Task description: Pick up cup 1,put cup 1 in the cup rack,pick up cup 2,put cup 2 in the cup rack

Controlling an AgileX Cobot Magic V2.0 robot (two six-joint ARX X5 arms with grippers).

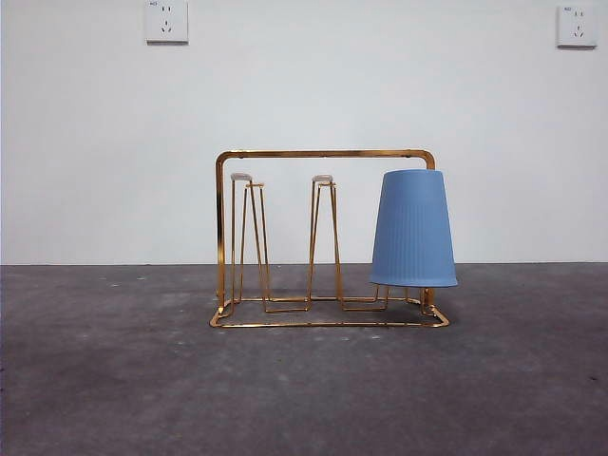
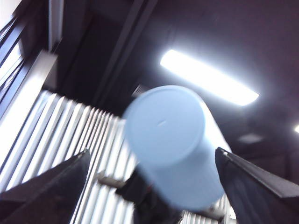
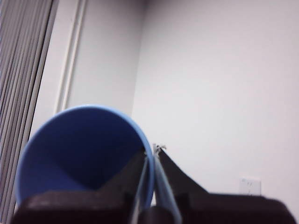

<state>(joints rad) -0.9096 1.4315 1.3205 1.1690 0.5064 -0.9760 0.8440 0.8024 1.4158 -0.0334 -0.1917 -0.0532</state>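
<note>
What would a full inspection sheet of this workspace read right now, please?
Surface: dark grey table.
Job's things: gold cup rack upright; blue cup upside down on its right-end prong; second blue cup held, out of the front view.
Clutter: nothing seen.
Grippers: right gripper shut on second blue cup's rim; left gripper open, probably the same cup's base between its jaws.
Cables: nothing seen.
Surroundings: white wall, two sockets; ceiling light.

A dark grey, mottled tabletop [image 1: 114, 380] spreads across the front view and meets a plain white wall [image 1: 95, 142]. Two white square wall sockets sit high on that wall, one [image 1: 166, 21] towards the left, the other [image 1: 577, 26] at the right edge. A long bright ceiling light [image 2: 208, 77] glows in the left wrist view.
</note>
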